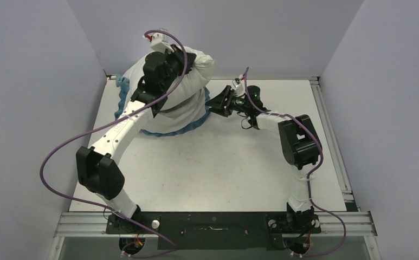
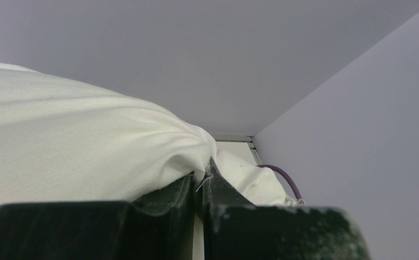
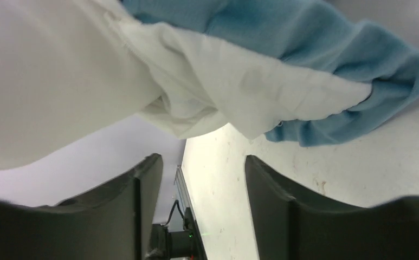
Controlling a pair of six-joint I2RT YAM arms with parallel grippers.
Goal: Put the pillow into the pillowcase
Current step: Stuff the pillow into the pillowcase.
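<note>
Pillow (image 1: pixel 188 100) sits at the tabletop's (image 1: pixel 223 162) eleven o'clock, long axis seven-to-one, atop the blue-ruffled pillowcase (image 1: pixel 169 131). Left pincer (image 2: pixel 201 187) is clamped on its one o'clock corner. Right pincer (image 3: pixel 201 162) stands open beside the ruffle, empty.

Plump white pillow (image 1: pixel 195 89), one corner raised, at the far left of the surface (image 1: pixel 223 162). Limp pillowcase (image 1: pixel 188 126) beneath it, blue ruffled edge showing.

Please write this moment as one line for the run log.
left gripper: shut on pillow corner | right gripper: open, close to pillowcase edge, holding nothing
</note>
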